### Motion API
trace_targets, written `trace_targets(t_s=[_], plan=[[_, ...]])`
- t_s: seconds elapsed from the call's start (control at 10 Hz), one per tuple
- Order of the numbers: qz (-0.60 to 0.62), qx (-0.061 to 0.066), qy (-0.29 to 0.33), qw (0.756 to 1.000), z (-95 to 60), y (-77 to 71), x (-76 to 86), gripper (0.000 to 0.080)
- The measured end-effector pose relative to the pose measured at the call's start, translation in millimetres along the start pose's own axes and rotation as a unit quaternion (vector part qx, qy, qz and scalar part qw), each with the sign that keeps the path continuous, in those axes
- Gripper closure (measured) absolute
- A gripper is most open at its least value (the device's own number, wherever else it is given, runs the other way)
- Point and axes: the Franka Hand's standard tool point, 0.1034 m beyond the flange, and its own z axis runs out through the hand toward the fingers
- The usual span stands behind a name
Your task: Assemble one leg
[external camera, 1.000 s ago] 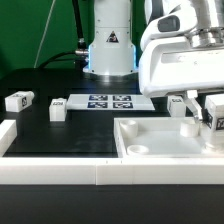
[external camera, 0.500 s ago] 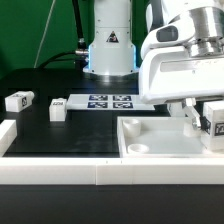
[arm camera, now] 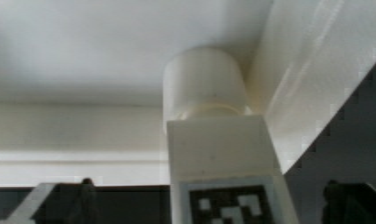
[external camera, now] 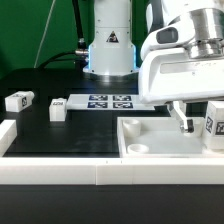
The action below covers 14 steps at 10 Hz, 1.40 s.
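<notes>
Leg (external camera: pixel 214 124) standing free between open jaws at tray's right edge, round peg (arm camera: pixel 206 85) shown only in wrist view, open counter (external camera: pixel 62 135) at exterior view's left

Beyond my matte black counter (external camera: pixel 40 130), a green backdrop (external camera: pixel 28 30) filled the far side on the exterior view's left. A white rail (external camera: pixel 60 172) ran along the counter's near edge. The light was bright and even.

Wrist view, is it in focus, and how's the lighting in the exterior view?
Wrist view: soft and blurry throughout; the leg sits too close, its tag smeared. Exterior view: sharper, evenly lit, the white tray-like part slightly washed out, a bluish glow on the robot base.
</notes>
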Motion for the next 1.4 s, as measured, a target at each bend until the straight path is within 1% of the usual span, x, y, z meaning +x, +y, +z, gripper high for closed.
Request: trace_targets(t_s=[0.4, 0.6, 0.7, 0.8, 1.0, 1.1, 1.2, 1.3, 1.4], plan=[[0.000, 0.001, -0.005, 1.000, -1.3, -0.8, 0.6, 0.0151], [-0.002, 0.004, -0.006, 1.000, -20.2, -2.6, 18.0, 0.0151], [-0.003, 0.004, -0.004, 1.000, -22.6, -2.1, 21.5, 0.0151], [-0.003, 0.004, -0.011, 1.000, -20.3, -2.4, 18.0, 0.0151], [-0.003, 0.006, -0.021, 1.000, -20.2, -3.2, 17.8, 0.0151], [-0.003, 0.008, -0.044, 0.999, -18.1, -4.1, 14.2, 0.0151], [0.000, 0.011, -0.092, 0.996, -15.2, -2.6, 10.6, 0.0151], [0.003, 0.013, -0.128, 0.992, -13.9, 0.7, 14.5, 0.0151], [0.005, 0.017, -0.176, 0.984, -14.2, 1.9, 14.8, 0.0151]])
